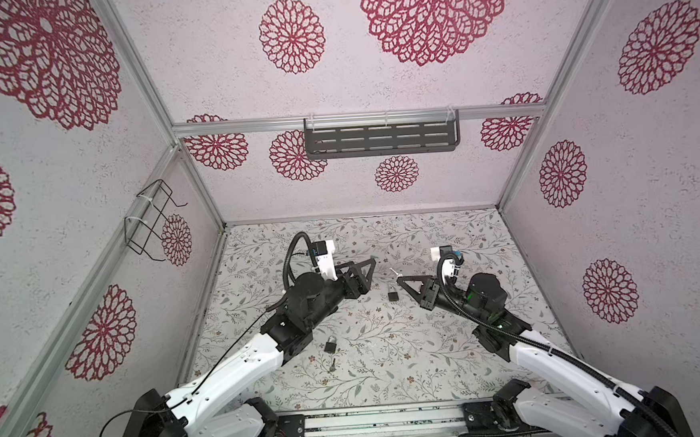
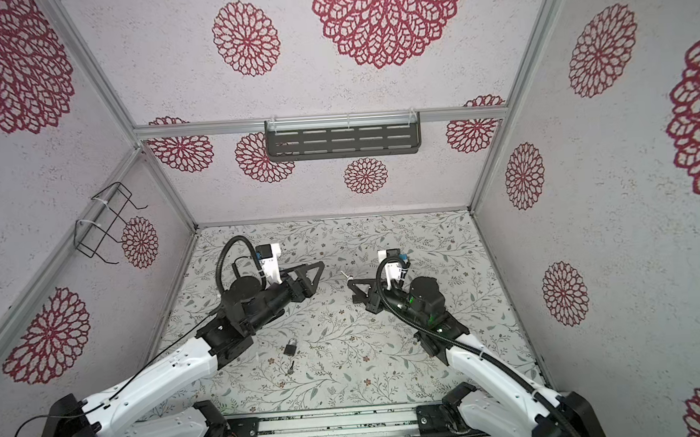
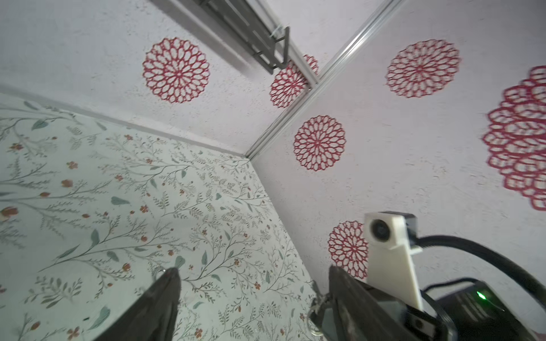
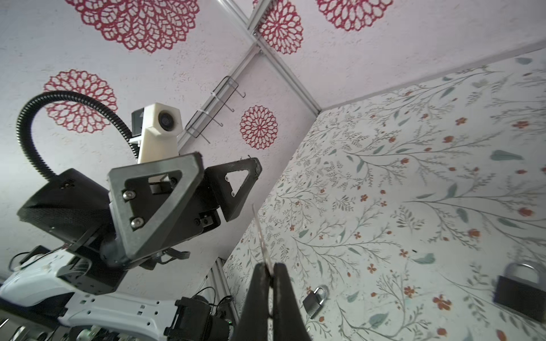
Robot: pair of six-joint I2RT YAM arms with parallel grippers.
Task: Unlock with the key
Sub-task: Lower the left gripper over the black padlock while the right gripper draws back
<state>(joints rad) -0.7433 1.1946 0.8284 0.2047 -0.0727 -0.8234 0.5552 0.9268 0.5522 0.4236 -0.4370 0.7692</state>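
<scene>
Right gripper (image 1: pixel 400 279): jaws clamped on the key (image 4: pixel 261 236), with the blade projecting toward the left gripper (image 1: pixel 370 266). Left gripper: fingers (image 3: pixel 168 289) apart, holding nothing, above mid-desk (image 1: pixel 432 368). One padlock (image 1: pixel 393 295) lies at mid-desk, just beside the right gripper. A second padlock (image 1: pixel 330 345) and a second key (image 1: pixel 332 364) lie toward the front edge, left of centre.

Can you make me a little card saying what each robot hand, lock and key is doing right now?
left gripper: open, holding nothing
right gripper: shut on the key, which sticks out past the fingertips
padlock: close to the right gripper, not held
other padlock: on the table by the left arm
spare key: lying on the table beside the other padlock
</scene>
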